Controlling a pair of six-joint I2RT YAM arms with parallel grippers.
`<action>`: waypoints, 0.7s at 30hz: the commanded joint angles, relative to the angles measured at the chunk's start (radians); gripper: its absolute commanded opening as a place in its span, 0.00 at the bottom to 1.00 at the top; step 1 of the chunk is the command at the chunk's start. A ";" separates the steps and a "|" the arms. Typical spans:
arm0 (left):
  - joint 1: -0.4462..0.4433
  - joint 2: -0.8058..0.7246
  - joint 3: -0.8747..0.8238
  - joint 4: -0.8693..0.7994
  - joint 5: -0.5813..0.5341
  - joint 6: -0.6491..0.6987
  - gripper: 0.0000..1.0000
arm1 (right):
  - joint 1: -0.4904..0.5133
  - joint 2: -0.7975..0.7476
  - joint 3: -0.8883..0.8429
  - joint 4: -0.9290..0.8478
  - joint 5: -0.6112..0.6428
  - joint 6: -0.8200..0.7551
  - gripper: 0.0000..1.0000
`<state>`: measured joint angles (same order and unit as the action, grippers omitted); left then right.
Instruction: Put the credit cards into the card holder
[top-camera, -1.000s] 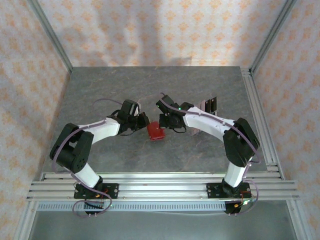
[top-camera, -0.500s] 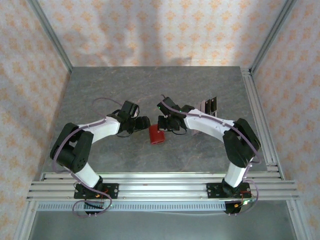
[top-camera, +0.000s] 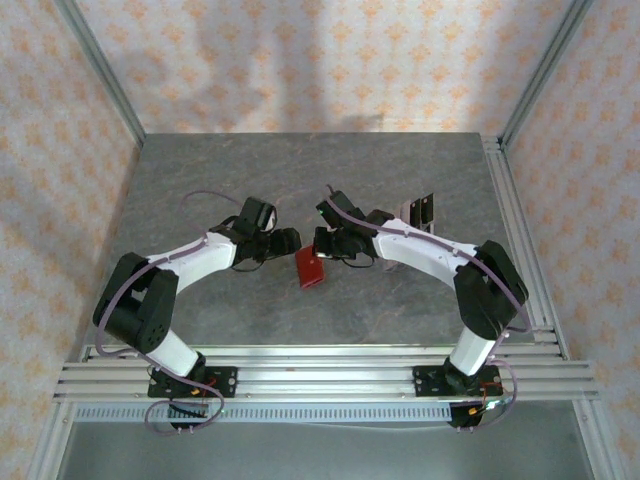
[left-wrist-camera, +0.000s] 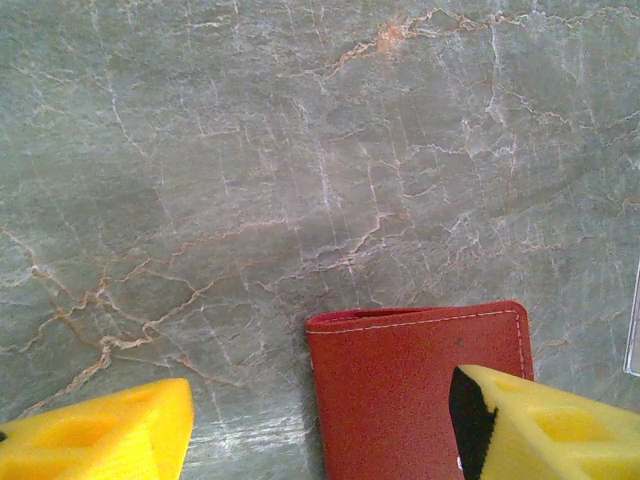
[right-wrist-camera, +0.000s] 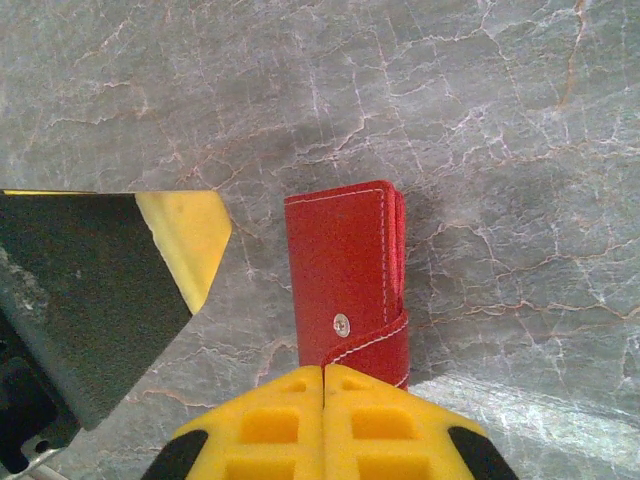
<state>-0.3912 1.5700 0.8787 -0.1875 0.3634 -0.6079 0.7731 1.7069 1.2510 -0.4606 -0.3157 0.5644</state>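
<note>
Since earlier, the left tool (left-wrist-camera: 315, 425) is spreading open, empty; the shut right tool (right-wrist-camera: 323, 385) is holding the closed red stitched wallet (right-wrist-camera: 340, 265).

Table top (top-camera: 300, 170): grey stone-look slab, matte, with pale and rust-coloured veins running all over it. Three walls close it in: back wall (top-camera: 320, 60), left wall (top-camera: 50, 200), right wall (top-camera: 600, 200), all the same cream covering with a repeating orange floral motif. Slanted aluminium posts sit at the back corners, left post (top-camera: 100, 68) and right post (top-camera: 540, 70). Extrusion rails (top-camera: 320, 365) run along the near edge, with more rails (top-camera: 515, 230) down the table's right side. A slotted strip (top-camera: 320, 412) lies in front of the near rails, then a plain grey panel (top-camera: 320, 450). Light is soft and diffuse, with faint shadows (top-camera: 250, 90) on the back wall and a glare patch (right-wrist-camera: 540, 420) on the slab.
</note>
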 joint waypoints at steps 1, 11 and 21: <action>-0.007 -0.021 0.024 -0.014 0.018 -0.001 0.70 | 0.000 -0.049 -0.002 0.042 -0.010 0.027 0.00; -0.021 -0.022 0.020 0.004 0.031 -0.015 0.70 | 0.000 -0.070 0.010 0.042 -0.012 0.039 0.00; -0.026 -0.023 -0.023 0.030 0.021 -0.032 0.69 | 0.000 -0.069 -0.003 0.045 -0.009 0.040 0.00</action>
<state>-0.4084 1.5696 0.8742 -0.1753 0.3855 -0.6289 0.7731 1.6592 1.2507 -0.4255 -0.3233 0.5915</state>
